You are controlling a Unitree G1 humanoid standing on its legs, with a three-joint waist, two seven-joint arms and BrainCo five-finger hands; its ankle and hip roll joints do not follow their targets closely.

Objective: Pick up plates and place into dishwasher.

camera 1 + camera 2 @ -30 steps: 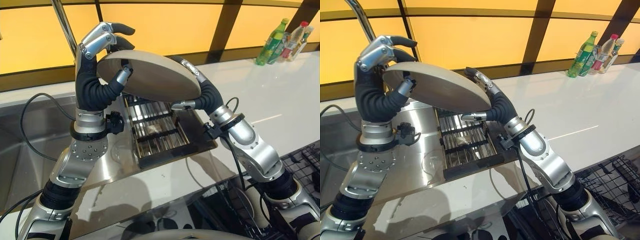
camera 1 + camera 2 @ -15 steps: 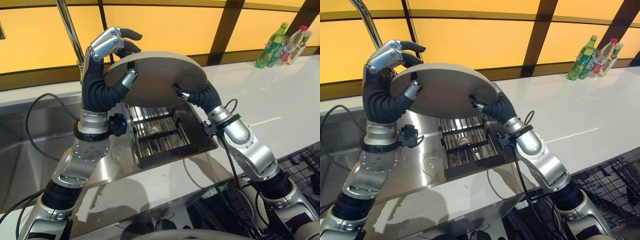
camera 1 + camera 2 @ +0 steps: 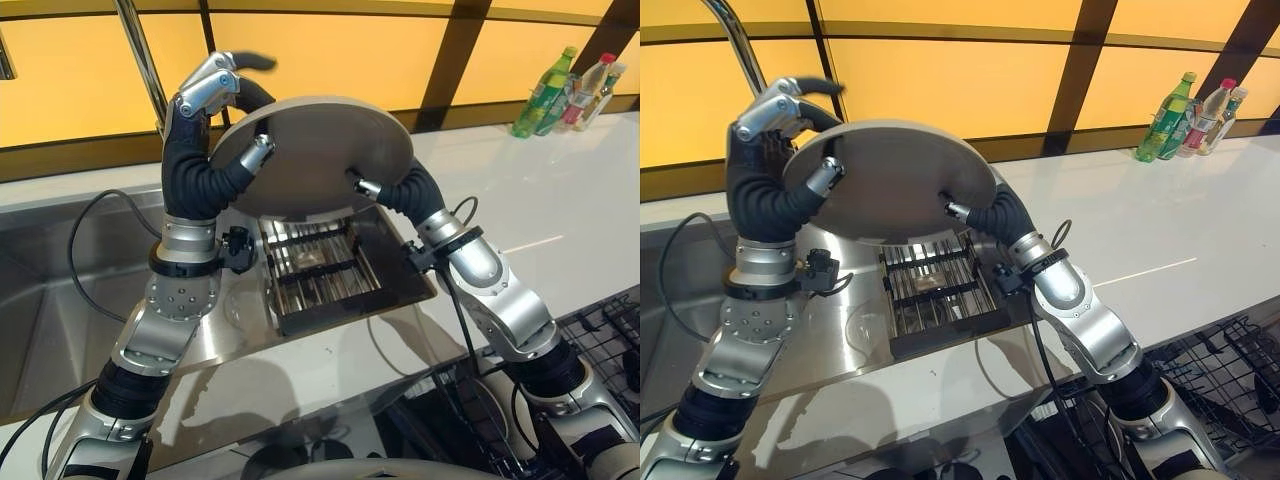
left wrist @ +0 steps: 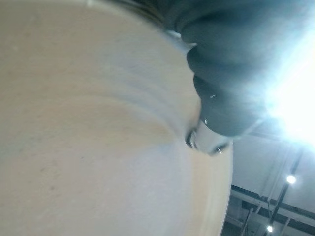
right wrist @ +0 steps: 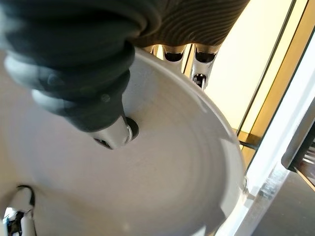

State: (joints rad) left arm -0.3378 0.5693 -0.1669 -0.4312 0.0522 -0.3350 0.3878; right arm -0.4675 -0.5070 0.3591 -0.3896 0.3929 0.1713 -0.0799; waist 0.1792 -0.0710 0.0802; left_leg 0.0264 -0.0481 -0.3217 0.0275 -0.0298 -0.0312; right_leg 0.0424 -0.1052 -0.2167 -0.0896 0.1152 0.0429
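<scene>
Both hands hold one round grey plate (image 3: 315, 155) in the air above the slatted drain tray (image 3: 325, 268) that is set into the steel sink surround (image 3: 215, 330). The plate is tilted so its hollow upper side faces the head camera. The left hand (image 3: 205, 150) grips the plate's left edge, thumb pressed on the upper side and fingers curled over the rim behind it. The right hand (image 3: 385, 192) takes the right edge, its thumb tip on the upper side and its fingers wrapped past the rim, as its wrist view shows. To the left of the drain tray the sink basin (image 3: 50, 310) drops away, and a faucet neck (image 3: 140, 60) rises behind it. To the right of the tray runs a white bench (image 3: 540, 210), with bottles (image 3: 570, 85) standing at its far corner. Behind the tray stand amber wall panels (image 3: 330, 45) split by dark frames. Nearer than the tray, a black wire rack (image 3: 600, 330) shows at the bench's right edge.
</scene>
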